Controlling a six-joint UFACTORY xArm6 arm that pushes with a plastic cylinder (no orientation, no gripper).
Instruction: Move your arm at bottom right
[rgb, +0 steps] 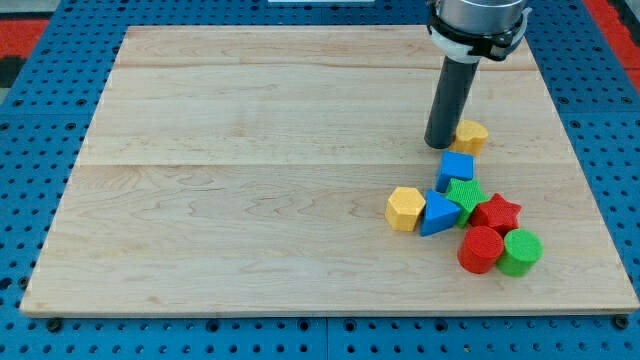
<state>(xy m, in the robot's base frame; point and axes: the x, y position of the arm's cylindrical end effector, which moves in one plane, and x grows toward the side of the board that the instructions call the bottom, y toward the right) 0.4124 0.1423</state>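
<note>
Where board meets rod, my tip (440, 146) touching yellow block (471, 136)

On the worktop (250, 200) my tip (440, 146) sits just left of the yellow block (471, 136). Toward the view's bottom, the blue cube (455, 168), green star (465, 196), red star (497, 213), blue triangle (437, 213), yellow hexagon (405, 208), red cylinder (481, 249) and green cylinder (520, 251) cluster together.

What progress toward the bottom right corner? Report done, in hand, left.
Done: nothing I can confirm from one view. In hand: my tip rests on the wooden board in its upper right part, just left of the small yellow block and above the blue cube. Left: the whole move down to the bottom right corner, likely skirting the red cylinder and green cylinder.
</note>
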